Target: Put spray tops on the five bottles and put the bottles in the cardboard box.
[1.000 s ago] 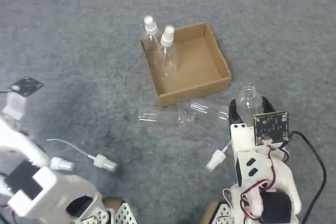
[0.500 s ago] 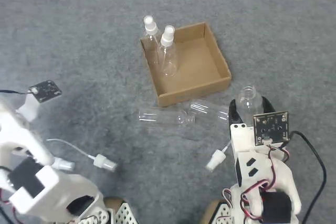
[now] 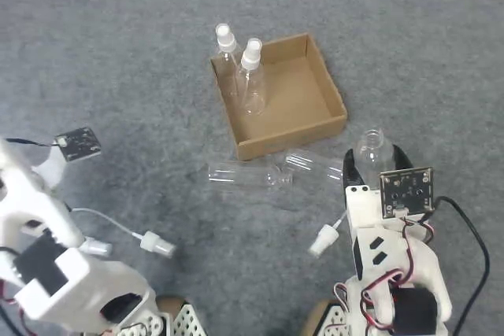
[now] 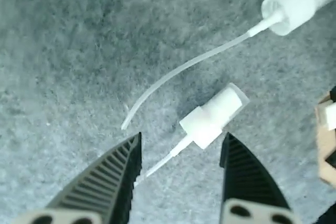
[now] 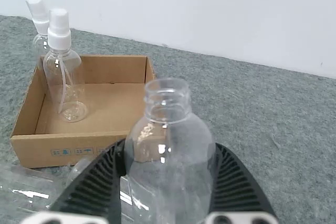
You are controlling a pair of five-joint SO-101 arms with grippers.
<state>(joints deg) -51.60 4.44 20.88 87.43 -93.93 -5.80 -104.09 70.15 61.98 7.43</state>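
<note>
Spray top under part-open left gripper: lower straight, pinch squarely; bottle clamped upright in right gripper.

1. The table is lit brightly and evenly from above, and shadows are kept soft.
2. The inner walls of the box are shaded slightly.
3. Small white highlights are reflected on the bottle.
4. A faint, diffuse shadow is cast beside the spray top.
5. The wall is rendered pale and evenly bright.
</note>
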